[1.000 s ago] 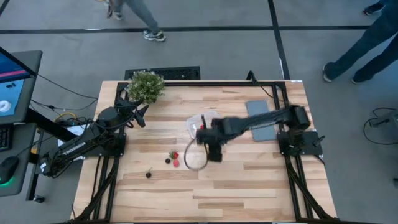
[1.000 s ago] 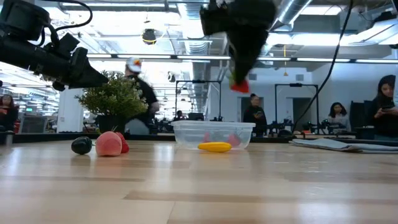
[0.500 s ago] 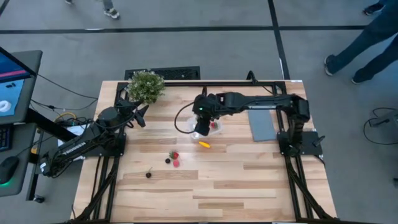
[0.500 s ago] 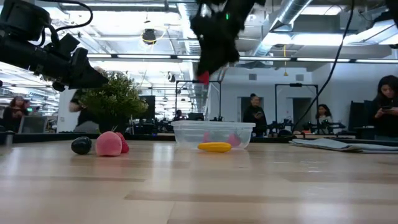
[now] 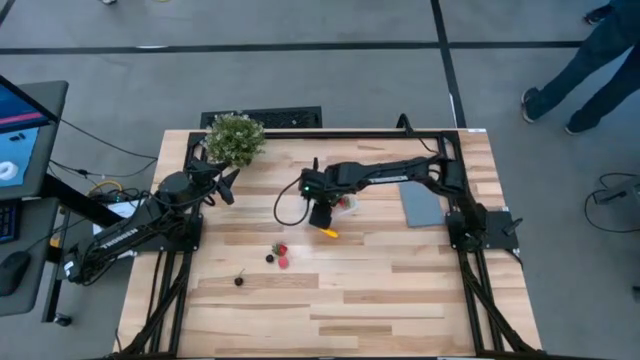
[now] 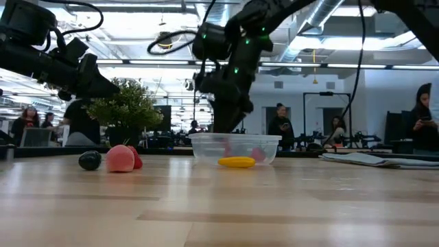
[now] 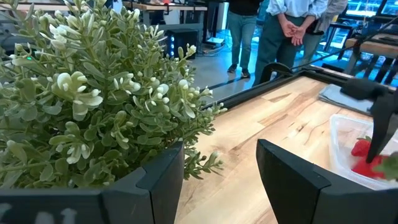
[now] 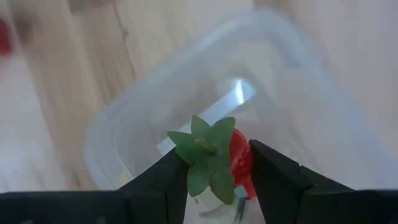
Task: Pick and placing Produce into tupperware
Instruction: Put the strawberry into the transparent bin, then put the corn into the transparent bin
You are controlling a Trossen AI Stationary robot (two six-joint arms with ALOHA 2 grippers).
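Since the earlier frames, the right gripper has swung over the tupperware, fingers clamped on a strawberry — directly below them lies the tub. Left gripper idles, fingers apart, beside the plant. Judged light, rigid, slippery — pinch the red body.

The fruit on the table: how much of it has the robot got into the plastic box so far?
Some red pieces already lie in the tupperware. The right gripper holds a strawberry over it, not yet dropped. Left on the wood: the yellow piece beside the tub, red pieces and dark berries. The left gripper waits open by the potted plant.
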